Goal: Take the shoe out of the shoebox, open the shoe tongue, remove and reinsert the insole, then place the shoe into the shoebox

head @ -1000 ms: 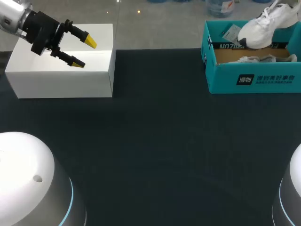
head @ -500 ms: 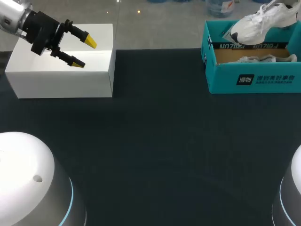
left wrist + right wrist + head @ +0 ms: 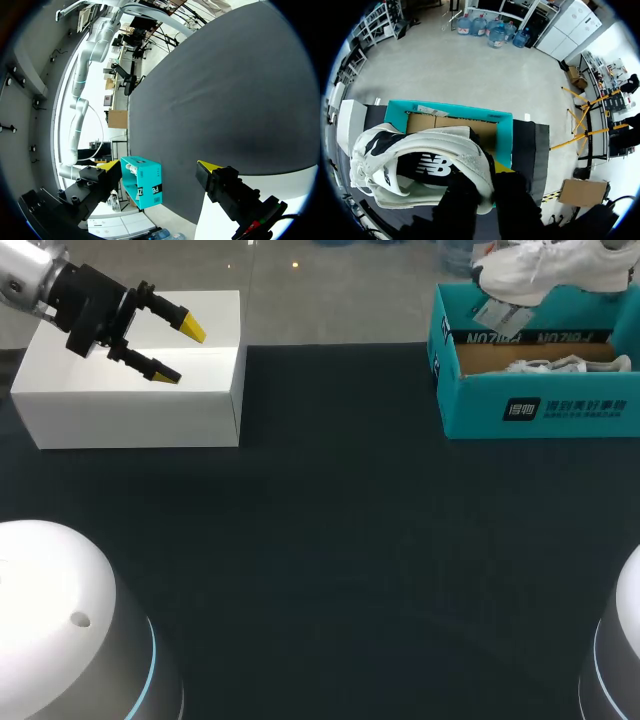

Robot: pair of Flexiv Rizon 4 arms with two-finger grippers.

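Head view: L gripper (image 3: 180, 351) hangs over white box (image 3: 130, 410), fingers apart, nothing btwn them. Teal shoebox (image 3: 540, 410) sits far right on dark table (image 3: 330, 540), lid off. Inside it: brown cardboard lining plus white stuff I can't identify. White shoe (image 3: 540, 265) is in the air above the box's rear wall, white label stuck on that wall.

Left wrist view: L gripper (image 3: 157, 166) wide apart, shoebox (image 3: 145, 182) well ahead across table.

Right wrist view: R gripper (image 3: 487, 186) clamped on edge of shoe (image 3: 420, 145) opening, dark insole (image 3: 427, 167) showing, shoebox (image 3: 502, 135) below.
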